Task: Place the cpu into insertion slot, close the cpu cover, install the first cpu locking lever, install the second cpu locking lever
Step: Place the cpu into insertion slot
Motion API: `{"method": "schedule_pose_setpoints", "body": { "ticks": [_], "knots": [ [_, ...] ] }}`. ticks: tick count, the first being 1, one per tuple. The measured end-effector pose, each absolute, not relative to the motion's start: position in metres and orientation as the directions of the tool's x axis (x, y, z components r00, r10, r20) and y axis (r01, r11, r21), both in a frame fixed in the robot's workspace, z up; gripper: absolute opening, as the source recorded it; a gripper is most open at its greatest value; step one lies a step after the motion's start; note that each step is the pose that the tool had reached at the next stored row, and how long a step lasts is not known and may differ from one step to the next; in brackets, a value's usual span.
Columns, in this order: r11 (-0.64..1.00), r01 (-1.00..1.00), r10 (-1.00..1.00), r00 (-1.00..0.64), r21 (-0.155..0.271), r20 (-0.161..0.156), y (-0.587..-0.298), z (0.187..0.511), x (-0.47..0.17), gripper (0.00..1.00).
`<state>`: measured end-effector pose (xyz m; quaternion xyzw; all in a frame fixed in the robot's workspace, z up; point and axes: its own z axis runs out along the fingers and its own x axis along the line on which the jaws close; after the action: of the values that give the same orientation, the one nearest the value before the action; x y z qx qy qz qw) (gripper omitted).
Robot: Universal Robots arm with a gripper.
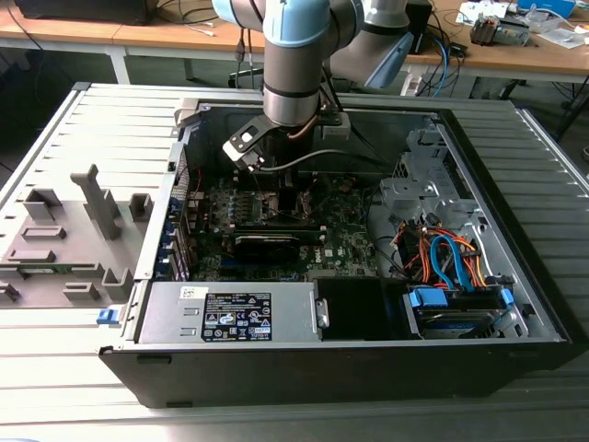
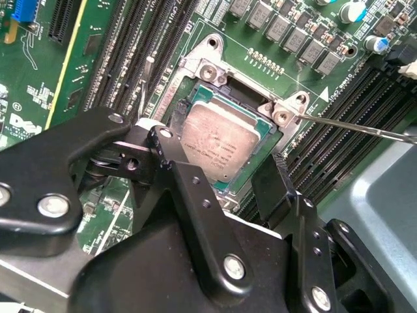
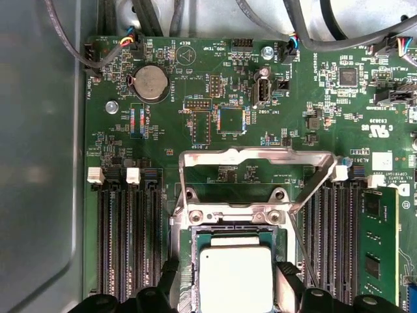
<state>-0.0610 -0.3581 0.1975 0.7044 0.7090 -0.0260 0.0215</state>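
Though the cpu (image 2: 218,140) lies in the insertion slot (image 2: 229,90), fingers (image 2: 189,189) straddle it, spread, gripping nothing; placement apparently ending. The cpu cover (image 3: 254,156) beyond the fingers: raised, not yet closed.

Slatted table (image 1: 55,387) under computer case (image 1: 322,368), grey fixture (image 1: 64,239)
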Motion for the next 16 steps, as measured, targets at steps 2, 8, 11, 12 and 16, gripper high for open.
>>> {"method": "schedule_pose_setpoints", "body": {
  "ticks": [2, 8, 11, 12, 16],
  "knots": [
    [0.005, 1.0, 0.998, -0.005, -0.007, -0.067, -0.3602, 0.1975, -0.0604, 0.68],
    [0.003, 1.0, 0.998, -0.003, -0.007, -0.066, -0.3615, 0.1975, -0.0601, 0.68],
    [0.003, 1.0, 0.998, -0.003, -0.007, -0.064, -0.3613, 0.1973, -0.06, 0.6],
    [0.003, 1.0, 0.998, -0.003, -0.006, -0.064, -0.3614, 0.1973, -0.06, 0.56],
    [0.003, 1.0, 0.998, -0.003, -0.007, -0.063, -0.3615, 0.1975, -0.0601, 0.55]
  ]
}}
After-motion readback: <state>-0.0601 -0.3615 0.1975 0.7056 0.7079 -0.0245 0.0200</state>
